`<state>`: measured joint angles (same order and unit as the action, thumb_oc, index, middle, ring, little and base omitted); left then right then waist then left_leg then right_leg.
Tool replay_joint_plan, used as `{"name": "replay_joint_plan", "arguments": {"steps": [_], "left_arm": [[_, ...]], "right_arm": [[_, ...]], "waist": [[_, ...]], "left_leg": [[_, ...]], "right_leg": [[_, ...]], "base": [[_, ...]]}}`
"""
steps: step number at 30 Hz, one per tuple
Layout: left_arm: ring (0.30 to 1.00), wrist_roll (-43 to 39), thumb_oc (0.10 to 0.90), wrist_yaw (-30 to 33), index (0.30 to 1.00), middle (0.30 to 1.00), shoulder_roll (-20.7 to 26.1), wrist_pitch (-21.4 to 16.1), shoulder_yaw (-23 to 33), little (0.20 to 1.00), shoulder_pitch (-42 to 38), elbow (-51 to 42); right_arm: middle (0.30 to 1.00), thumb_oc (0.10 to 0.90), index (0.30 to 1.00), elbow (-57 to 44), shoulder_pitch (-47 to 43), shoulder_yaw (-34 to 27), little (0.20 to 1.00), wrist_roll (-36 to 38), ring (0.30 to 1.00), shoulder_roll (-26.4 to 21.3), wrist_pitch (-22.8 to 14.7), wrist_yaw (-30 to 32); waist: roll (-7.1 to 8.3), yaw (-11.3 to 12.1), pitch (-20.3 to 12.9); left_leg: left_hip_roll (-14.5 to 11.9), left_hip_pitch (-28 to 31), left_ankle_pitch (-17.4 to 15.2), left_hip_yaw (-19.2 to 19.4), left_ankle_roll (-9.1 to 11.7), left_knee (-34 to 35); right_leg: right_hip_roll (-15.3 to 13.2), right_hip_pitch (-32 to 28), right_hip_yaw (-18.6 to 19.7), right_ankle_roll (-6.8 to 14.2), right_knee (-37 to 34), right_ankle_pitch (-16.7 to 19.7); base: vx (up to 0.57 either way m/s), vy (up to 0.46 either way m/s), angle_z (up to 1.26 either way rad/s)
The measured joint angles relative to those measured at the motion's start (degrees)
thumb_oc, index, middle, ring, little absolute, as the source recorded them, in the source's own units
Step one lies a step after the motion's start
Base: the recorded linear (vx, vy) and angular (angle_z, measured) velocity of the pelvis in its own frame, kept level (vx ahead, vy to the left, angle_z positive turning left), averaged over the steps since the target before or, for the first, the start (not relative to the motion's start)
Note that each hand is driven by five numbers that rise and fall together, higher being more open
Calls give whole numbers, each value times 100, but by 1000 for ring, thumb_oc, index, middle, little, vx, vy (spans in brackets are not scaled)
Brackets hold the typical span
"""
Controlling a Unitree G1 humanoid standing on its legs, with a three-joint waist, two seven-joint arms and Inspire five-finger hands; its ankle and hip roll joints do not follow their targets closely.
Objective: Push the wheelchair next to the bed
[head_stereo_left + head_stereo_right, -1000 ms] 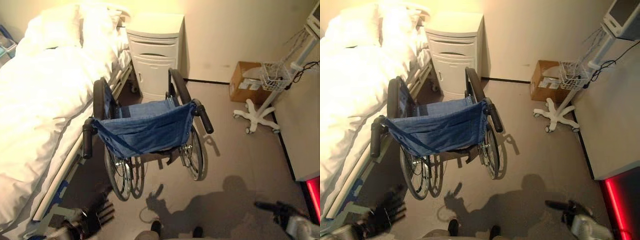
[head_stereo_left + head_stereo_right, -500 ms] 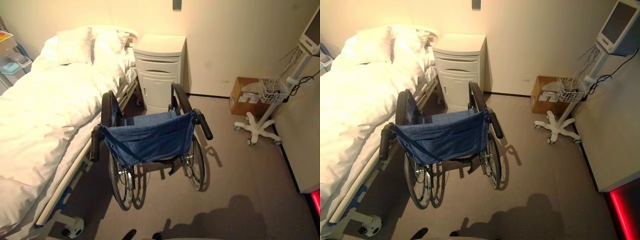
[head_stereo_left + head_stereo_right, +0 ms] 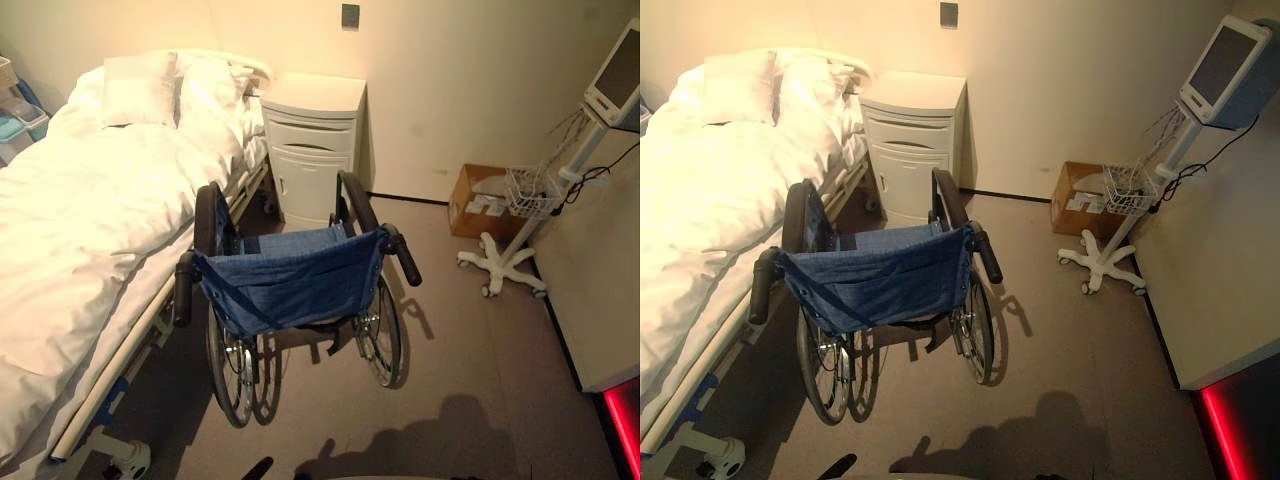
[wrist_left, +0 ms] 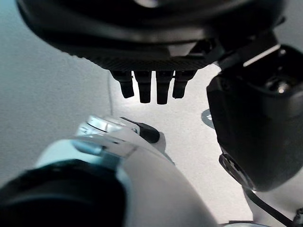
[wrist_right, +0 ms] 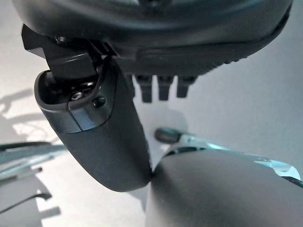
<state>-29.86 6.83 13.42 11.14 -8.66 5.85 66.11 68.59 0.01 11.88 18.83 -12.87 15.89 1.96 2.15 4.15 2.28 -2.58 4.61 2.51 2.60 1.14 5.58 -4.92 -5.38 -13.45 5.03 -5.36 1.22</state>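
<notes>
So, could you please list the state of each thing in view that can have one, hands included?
wheelchair: upright, unoccupied, beside the bed, push handles free.
bed: made up, white covers, nobody in it.
bedside cabinet: drawer and door closed.
cardboard box: open at the top.
monitor stand: upright, screen dark.
left hand: fingers straight, holding nothing.
right hand: fingers straight, holding nothing.

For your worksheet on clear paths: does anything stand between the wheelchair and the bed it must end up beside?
Nothing visible does. The wheelchair already stands close alongside the bed, its left push handle near the bed's edge.
</notes>
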Motion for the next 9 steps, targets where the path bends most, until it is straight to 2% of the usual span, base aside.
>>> {"name": "replay_joint_plan", "arguments": {"steps": [9], "left_arm": [[900,60,800,-148,900,900,5,136,-10,900,-5,30]], "right_arm": [[900,800,900,35,-17,22,900,-55,900,6,-2,-86]], "waist": [[-28,-4,-55]], "left_leg": [[-5,-6,-33,76,7,0]], "right_leg": [[0,-1,31,-32,0,-22]], "base": [[-2,1,-1]]}}
